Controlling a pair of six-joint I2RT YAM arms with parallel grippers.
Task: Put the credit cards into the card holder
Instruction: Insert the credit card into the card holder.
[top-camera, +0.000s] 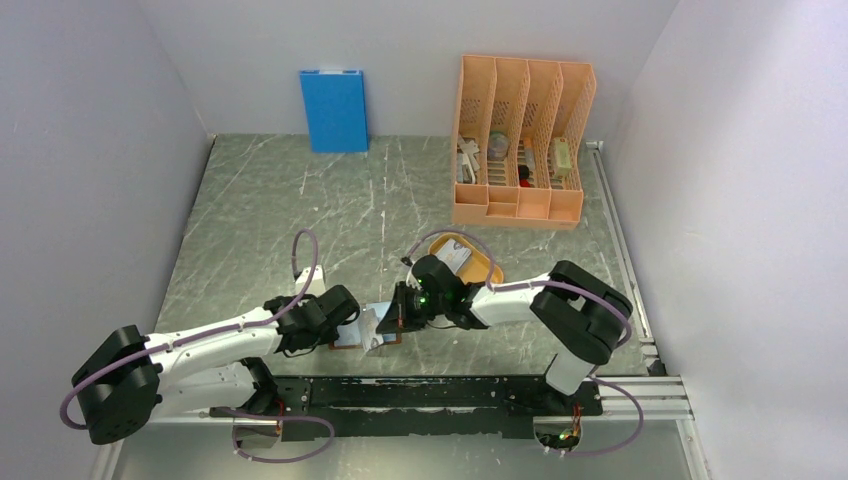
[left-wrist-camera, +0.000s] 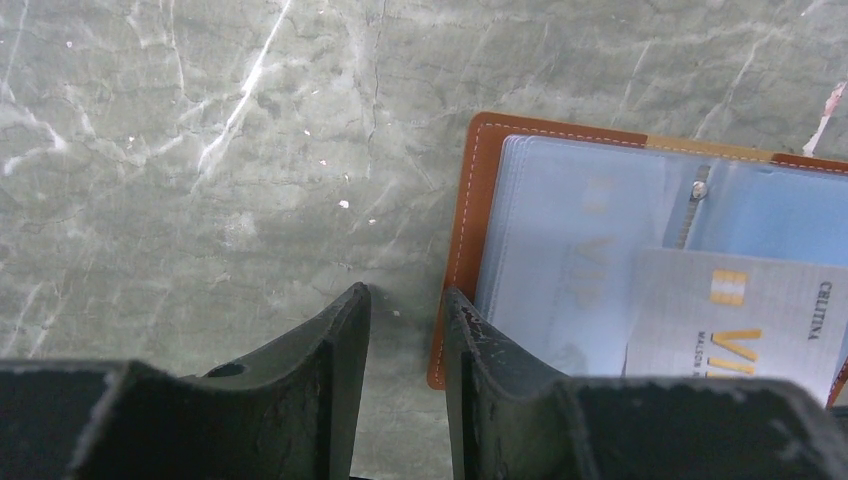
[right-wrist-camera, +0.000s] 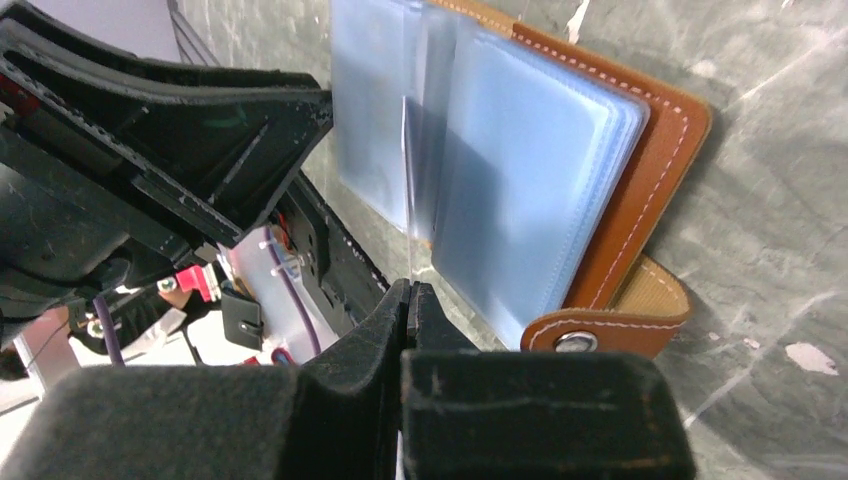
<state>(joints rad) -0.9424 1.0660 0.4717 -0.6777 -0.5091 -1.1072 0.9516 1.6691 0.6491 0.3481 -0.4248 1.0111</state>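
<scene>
Near centre, right gripper (right-wrist-camera: 408, 290) pinches a card (left-wrist-camera: 730, 320) over the open holder (left-wrist-camera: 460, 230); left gripper (left-wrist-camera: 405, 295) narrowly open, empty; more cards (top-camera: 455, 257) wait in tray (top-camera: 491, 268).

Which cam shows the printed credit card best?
Left wrist: credit card faces the camera over the card holder, print legible. Right wrist shows it only edge-on in the shut right end effector; top external, a pale sliver.

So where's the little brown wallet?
In the top view the wallet lies open on the table near the front edge, between the left fingers at its left edge and the right fingers, which pinch a printed card.
</scene>
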